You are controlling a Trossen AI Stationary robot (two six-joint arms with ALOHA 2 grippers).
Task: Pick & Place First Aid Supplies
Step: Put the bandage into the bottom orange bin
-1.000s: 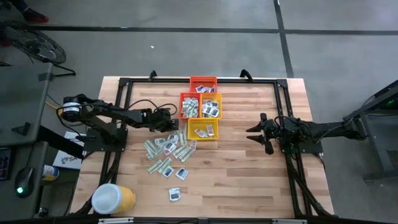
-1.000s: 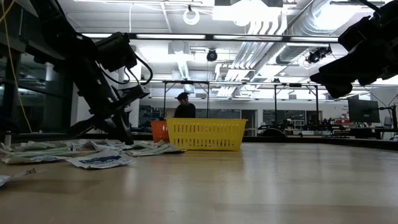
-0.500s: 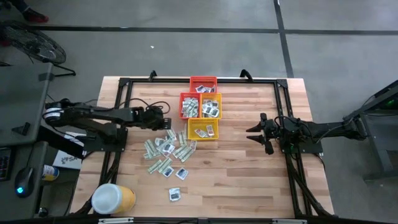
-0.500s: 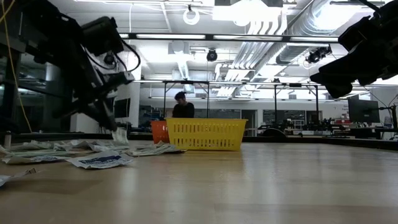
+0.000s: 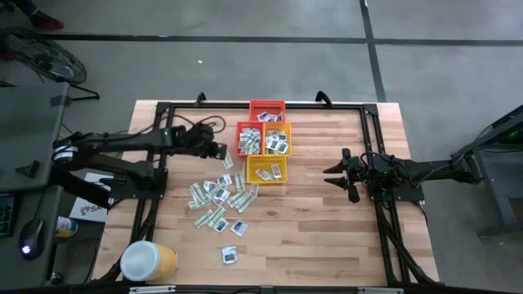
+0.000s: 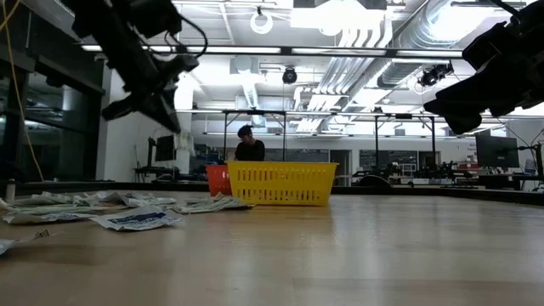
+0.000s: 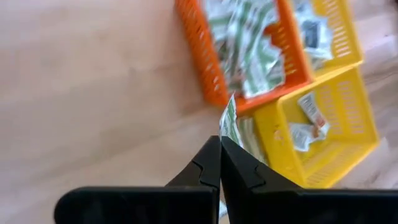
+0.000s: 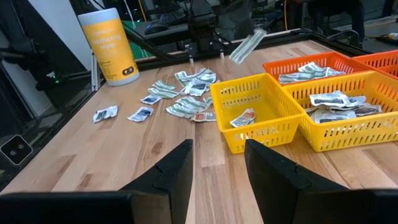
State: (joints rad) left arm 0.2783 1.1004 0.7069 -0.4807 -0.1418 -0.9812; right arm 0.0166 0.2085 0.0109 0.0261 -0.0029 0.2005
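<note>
Left gripper clamped on one green-and-white strip packet, lifted above the table, just beside the orange basket. Packet looks light, thin and floppy; edge pinch suits it. Right gripper spread, empty, waiting near the yellow basket.

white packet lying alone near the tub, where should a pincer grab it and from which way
Judging by the views, take the lone white packet from straight above, at an edge. It lies flat on the table, so there is no side to pinch; a crumpled, slightly raised edge offers the best purchase. It sits apart from the pile and clear of the tub, so a vertical approach looks unobstructed.
</note>
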